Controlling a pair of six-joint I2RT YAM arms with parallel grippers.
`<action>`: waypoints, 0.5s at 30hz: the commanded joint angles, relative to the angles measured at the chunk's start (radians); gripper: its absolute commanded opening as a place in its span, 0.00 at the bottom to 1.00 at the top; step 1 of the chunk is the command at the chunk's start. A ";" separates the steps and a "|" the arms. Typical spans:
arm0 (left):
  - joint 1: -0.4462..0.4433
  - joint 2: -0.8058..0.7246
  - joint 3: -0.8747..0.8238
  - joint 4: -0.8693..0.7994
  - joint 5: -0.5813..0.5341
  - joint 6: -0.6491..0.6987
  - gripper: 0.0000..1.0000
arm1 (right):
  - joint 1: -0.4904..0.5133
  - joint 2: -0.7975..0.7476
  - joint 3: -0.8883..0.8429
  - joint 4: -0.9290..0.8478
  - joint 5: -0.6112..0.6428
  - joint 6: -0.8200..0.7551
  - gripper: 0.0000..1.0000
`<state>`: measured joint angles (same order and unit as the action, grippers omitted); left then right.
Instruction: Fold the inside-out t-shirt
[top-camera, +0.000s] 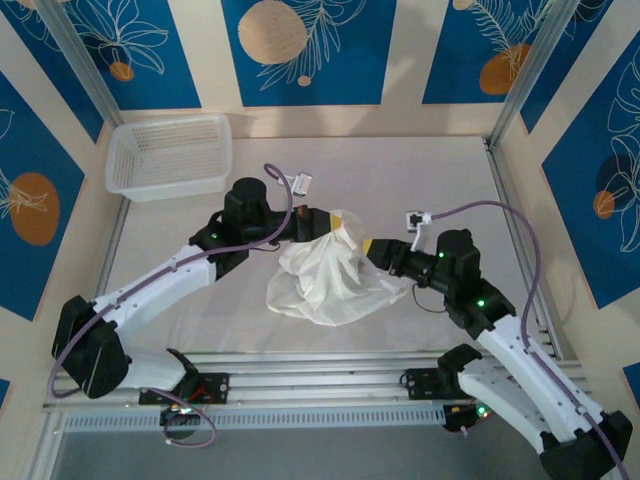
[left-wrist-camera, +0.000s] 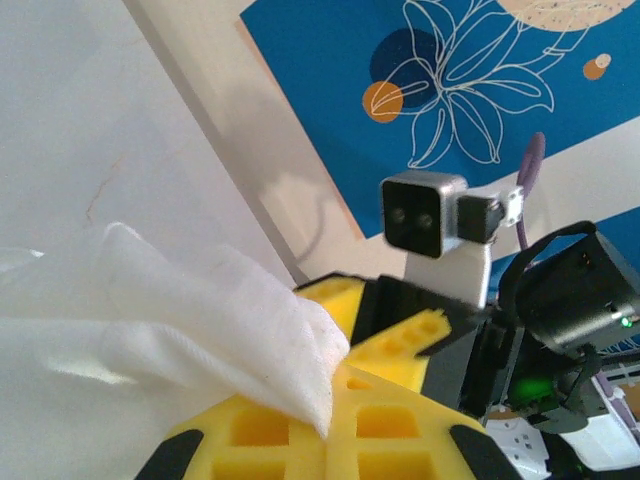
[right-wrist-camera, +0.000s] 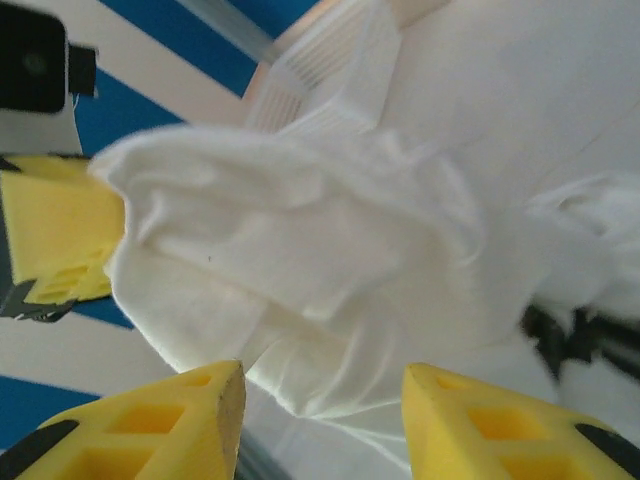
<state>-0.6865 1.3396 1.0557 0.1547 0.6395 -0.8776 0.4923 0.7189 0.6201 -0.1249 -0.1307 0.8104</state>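
Yellow fingers (left-wrist-camera: 210, 425) of the left pincer (left-wrist-camera: 330, 400) clamp a fold of the white inside-out t-shirt (top-camera: 330, 270), which lies bunched at the middle of the desk (top-camera: 420, 170) between the two arms with its top lifted, while the right pincer (right-wrist-camera: 322, 375) stands half open just beside the cloth's other side.

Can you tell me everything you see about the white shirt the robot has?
The t-shirt is plain white, thin and soft-looking, crumpled into a loose bunch, not folded. Its top hangs between the two arms, and the rest droops onto the white table. The left gripper pinches an edge with its fingers closed. The right gripper has its yellow fingers apart, with cloth bunched before them. Sleeves or a tag can't be made out.
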 joint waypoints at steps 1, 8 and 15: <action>0.011 0.004 0.027 0.055 0.035 -0.027 0.00 | 0.020 0.091 -0.027 0.151 -0.009 0.099 0.48; 0.012 -0.020 0.042 0.097 0.027 -0.072 0.00 | 0.169 0.364 -0.044 0.258 0.110 0.002 0.31; 0.022 -0.020 0.063 0.083 0.038 -0.067 0.00 | 0.301 0.295 -0.218 0.303 0.280 -0.101 0.32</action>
<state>-0.6819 1.3441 1.0588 0.1474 0.6518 -0.9367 0.7639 1.0885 0.4274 0.2058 0.0345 0.8108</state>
